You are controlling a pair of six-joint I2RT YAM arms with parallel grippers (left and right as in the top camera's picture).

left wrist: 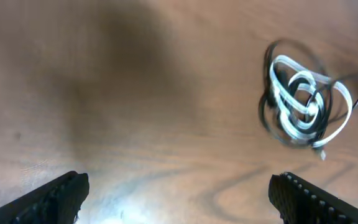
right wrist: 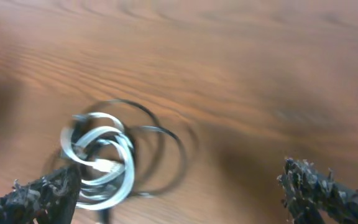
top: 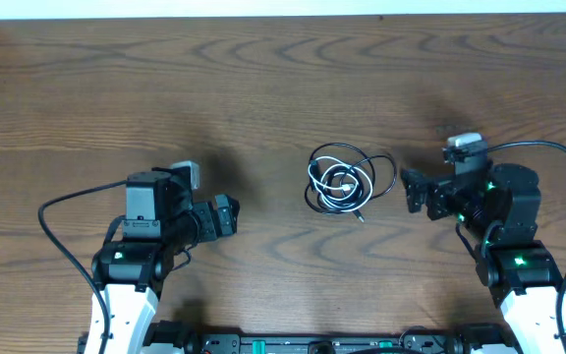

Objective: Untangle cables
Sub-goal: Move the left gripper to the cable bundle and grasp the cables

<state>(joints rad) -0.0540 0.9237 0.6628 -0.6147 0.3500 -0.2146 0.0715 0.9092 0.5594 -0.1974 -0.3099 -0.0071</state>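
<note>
While right tool [top: 408,190] and left tool [top: 232,214] stand spread, empty, black cable [top: 391,177] and white cable [top: 340,181] lie tangled on counter [top: 263,79], just beside right tool (left tool farther off). Step: approach; next, pinch one strand.

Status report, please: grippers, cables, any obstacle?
Left gripper open, right gripper open, both empty. Black cable and white cable tangled together mid-table, untouched. No obstacle seen.

The cables [top: 347,181] lie looped through one another in a single heap on the bench [top: 263,88], just right of its middle, with the right hand [top: 410,192] near at their three o'clock and the left hand [top: 235,216] farther off at eight o'clock.
</note>
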